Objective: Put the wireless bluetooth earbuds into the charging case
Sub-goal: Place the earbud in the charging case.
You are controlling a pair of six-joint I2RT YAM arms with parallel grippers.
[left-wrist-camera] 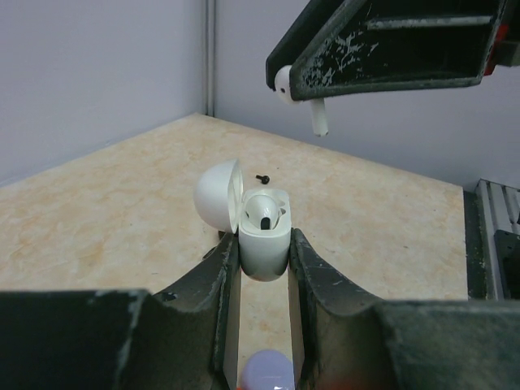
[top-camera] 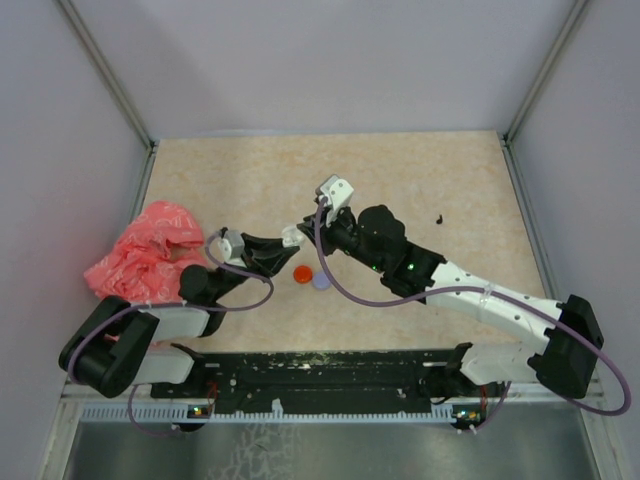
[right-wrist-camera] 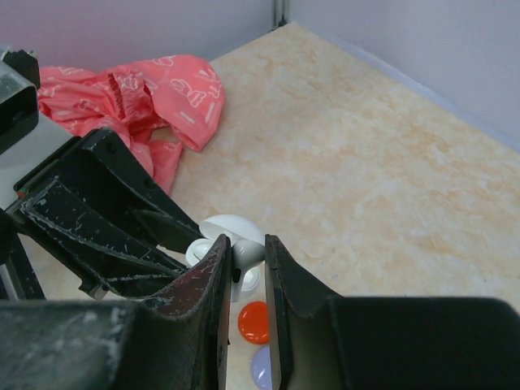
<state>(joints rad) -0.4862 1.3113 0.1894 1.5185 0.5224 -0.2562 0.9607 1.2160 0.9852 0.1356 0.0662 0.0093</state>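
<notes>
**A:** What does the left gripper (left-wrist-camera: 264, 242) have?

**B:** Its two black fingers are clamped on the sides of a small, glossy white plastic charging case (left-wrist-camera: 263, 253), held upright. The rounded white lid (left-wrist-camera: 218, 195) is swung back and stands at 10 o'clock from the case body. A white plastic earbud (left-wrist-camera: 265, 213) sits in the open top.

**A:** And the right gripper (right-wrist-camera: 246, 244)?

**B:** Closed as well, pinching a second white stemmed earbud (left-wrist-camera: 286, 84) by its bulb, with the stem pointing straight down. From the left wrist camera it hangs at 1 o'clock above the case, apart from it. From the right wrist camera the case lies just beyond the fingertips, and the left gripper's black fingers reach in from 9 o'clock.

**A:** What lies around them?

**B:** In the overhead view a flat round red disc (top-camera: 302, 273) and a flat round lilac disc (top-camera: 321, 281) lie side by side on the beige mottled table (top-camera: 420, 170). They are at 6 o'clock from where the two grippers meet, and I cannot tell whether they touch. A tiny black stemmed piece (top-camera: 438, 218) lies alone, well off at 3 o'clock. A crumpled pink sheet with white print (top-camera: 145, 255), cloth or plastic I cannot tell, sits at 9 o'clock beside the left arm
</notes>
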